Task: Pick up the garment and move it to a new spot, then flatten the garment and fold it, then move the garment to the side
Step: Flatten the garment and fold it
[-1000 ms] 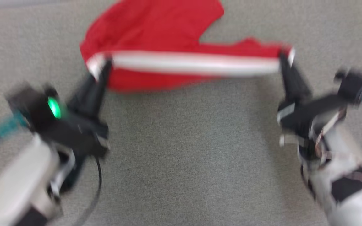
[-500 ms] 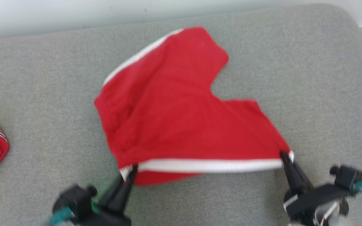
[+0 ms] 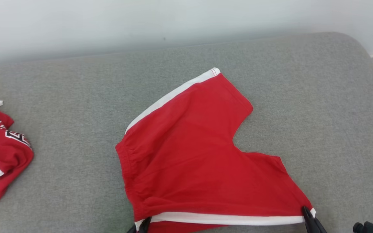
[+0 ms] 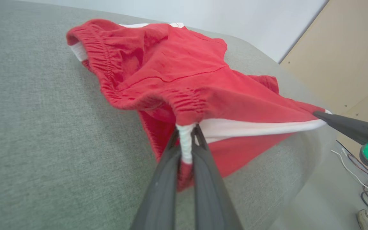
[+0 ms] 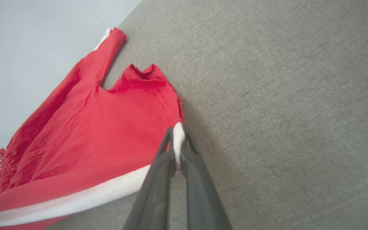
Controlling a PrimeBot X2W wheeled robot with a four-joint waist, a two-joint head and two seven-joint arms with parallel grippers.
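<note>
Grip on both corners: left gripper [image 4: 186, 129] is clamped on the left end of the shorts' [image 3: 199, 161] near white stripe [image 3: 225, 220], and right gripper [image 5: 178, 132] on its right end, at the bottom of the head view. The shorts lie spread at mid-frame on the grey cushion [image 3: 76, 97]. Flattening appears under way. Next is likely lowering this taut edge, then folding.

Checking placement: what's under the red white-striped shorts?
Grey woven cushion shows all round the red white-striped shorts and under their lifted near edge; whatever the spread cloth covers is hidden.
</note>
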